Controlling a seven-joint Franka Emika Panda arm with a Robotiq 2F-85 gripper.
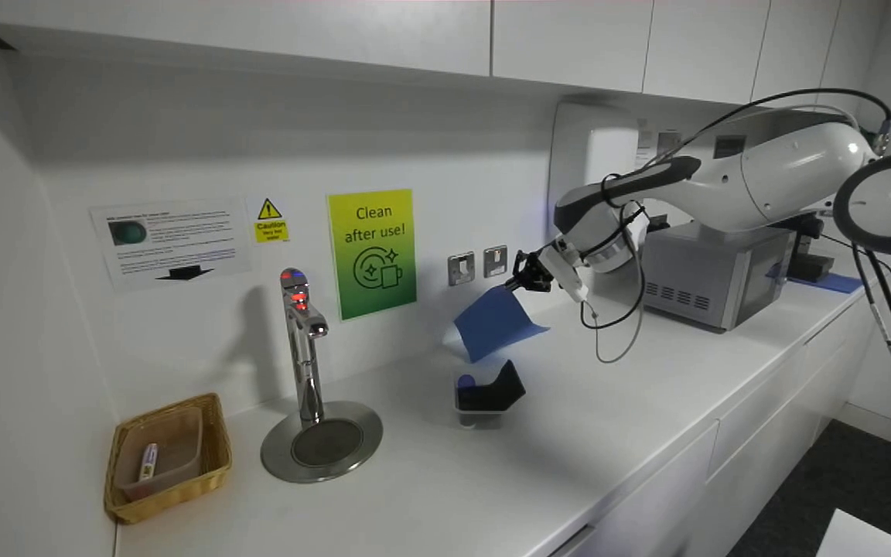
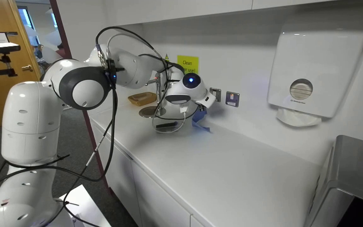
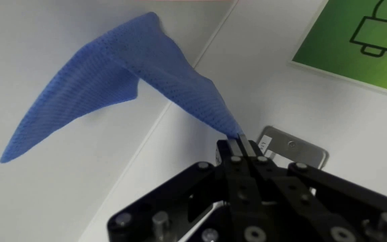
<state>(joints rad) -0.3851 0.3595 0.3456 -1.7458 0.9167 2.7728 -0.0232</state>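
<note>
Wrist view: blue cloth (image 3: 156, 60), finely textured, bent midway; the gripper (image 3: 237, 137) pinches its narrowed end between fingers (image 3: 247, 147).

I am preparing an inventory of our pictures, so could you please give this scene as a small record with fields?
Grasp: black gripper, shut on one end of a blue fabric cloth
Cloth state: hangs with a fold
Surface: long white counter
Nearby: small clear plastic tub, apart from the cloth, a dark angular piece sticking out
Fixture: shiny chrome tap on a round metal plate
Storage: brown wicker basket, translucent plastic box inside
Signage: rectangular yellow-green "Clean after use!" sign
Unclear: whether the cloth's lowest edge touches the counter
</note>
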